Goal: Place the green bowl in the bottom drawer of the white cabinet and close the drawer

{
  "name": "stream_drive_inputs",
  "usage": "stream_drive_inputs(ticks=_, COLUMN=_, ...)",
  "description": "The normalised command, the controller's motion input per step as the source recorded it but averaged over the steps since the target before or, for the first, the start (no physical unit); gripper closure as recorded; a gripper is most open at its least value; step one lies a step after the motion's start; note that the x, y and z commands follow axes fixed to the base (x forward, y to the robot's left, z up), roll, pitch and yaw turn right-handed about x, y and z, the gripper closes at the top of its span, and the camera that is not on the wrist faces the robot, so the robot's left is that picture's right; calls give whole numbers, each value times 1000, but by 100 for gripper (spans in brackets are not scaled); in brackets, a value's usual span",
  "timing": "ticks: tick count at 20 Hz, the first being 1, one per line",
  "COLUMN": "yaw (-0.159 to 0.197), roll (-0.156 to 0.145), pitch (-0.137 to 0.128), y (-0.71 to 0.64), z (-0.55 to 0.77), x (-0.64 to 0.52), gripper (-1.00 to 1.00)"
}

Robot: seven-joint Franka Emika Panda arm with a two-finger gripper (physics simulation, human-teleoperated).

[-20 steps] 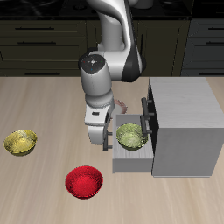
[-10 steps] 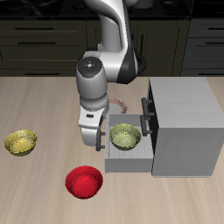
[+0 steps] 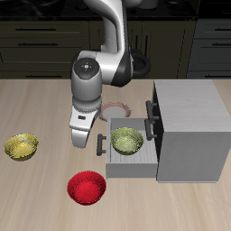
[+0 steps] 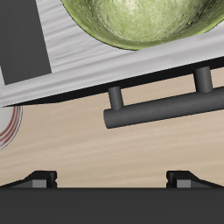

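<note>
The green bowl [image 3: 128, 141] sits upright in the bottom drawer [image 3: 135, 166], which stands pulled out of the white cabinet [image 3: 188, 126]. My gripper [image 3: 80, 144] hangs just outside the drawer's front panel, beside its dark bar handle [image 4: 162, 101], and touches nothing. In the wrist view the green bowl [image 4: 140, 19] lies beyond the grey front panel [image 4: 96, 70]. Both fingertips [image 4: 39, 179] stand wide apart, so my gripper [image 4: 114, 179] is open and empty.
A red bowl [image 3: 87, 188] lies near the table's front edge. A yellow bowl [image 3: 22, 146] sits farther out to the side. A plate with a reddish rim [image 3: 115, 110] rests behind the arm, next to the cabinet's upper drawer handle [image 3: 149, 111].
My gripper has moved sideways out of the drawer, past its front panel. The drawer with the bowl now stands slightly farther out.
</note>
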Motion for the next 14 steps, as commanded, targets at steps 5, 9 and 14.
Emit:
stream_drive_inputs(ticks=5, yaw=-2, roll=-8, pitch=5, y=-52, z=2, x=-78, gripper=-100)
stream_drive_inputs(ticks=9, yaw=23, roll=1, pitch=13, y=2, z=-253, x=11, gripper=-100)
stream_drive_inputs(ticks=14, yaw=37, roll=4, pitch=28, y=30, z=-261, x=-26, gripper=-100)
